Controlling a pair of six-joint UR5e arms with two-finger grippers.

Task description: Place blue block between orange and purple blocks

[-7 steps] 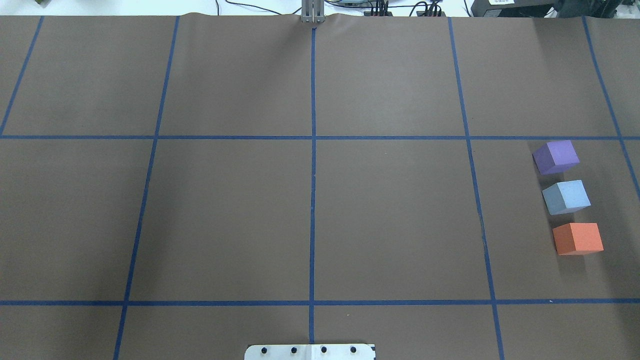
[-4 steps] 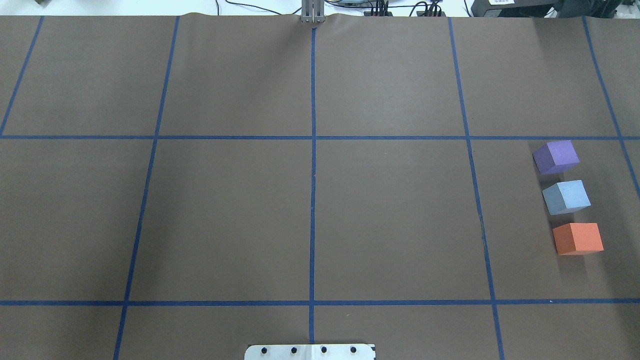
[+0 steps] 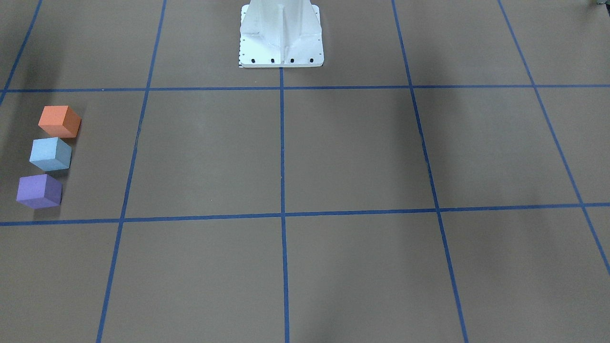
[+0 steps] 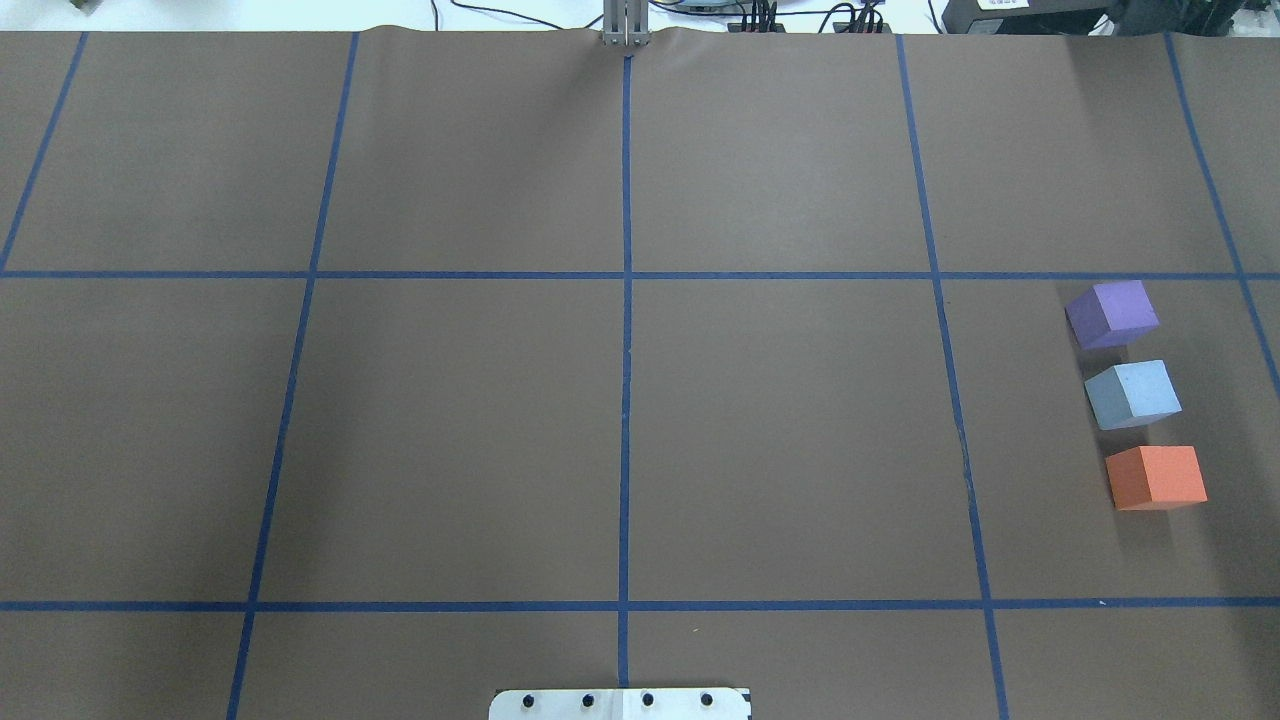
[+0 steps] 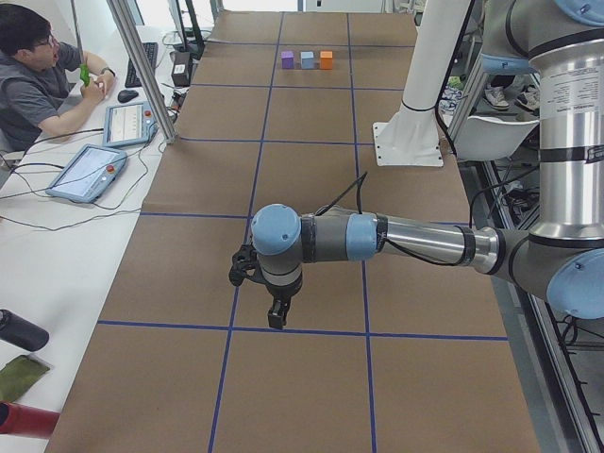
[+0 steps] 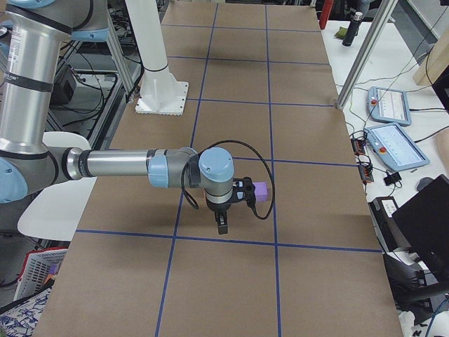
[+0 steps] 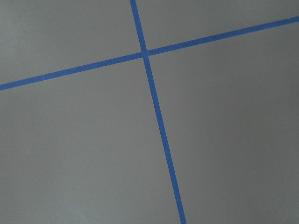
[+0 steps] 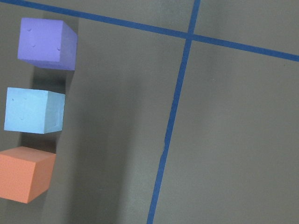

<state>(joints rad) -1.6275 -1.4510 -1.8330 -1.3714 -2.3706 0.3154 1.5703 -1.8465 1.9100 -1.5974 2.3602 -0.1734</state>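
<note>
The blue block (image 4: 1132, 394) sits on the brown table at the right, in a row between the purple block (image 4: 1112, 313) behind it and the orange block (image 4: 1156, 477) in front, with small gaps. The row also shows in the front view: orange (image 3: 59, 121), blue (image 3: 50, 154), purple (image 3: 39, 191), and in the right wrist view, where the blue block (image 8: 34, 110) lies below the camera's left side. My left gripper (image 5: 275, 316) hangs over the table's left end, far from the blocks. My right gripper (image 6: 222, 223) hovers near the blocks. I cannot tell whether either is open or shut.
The robot's white base (image 3: 281, 35) stands at the table's near middle edge. Blue tape lines (image 4: 626, 330) divide the brown cover into squares. An operator (image 5: 33, 75) sits beyond the far side with tablets (image 5: 87, 172) beside the table.
</note>
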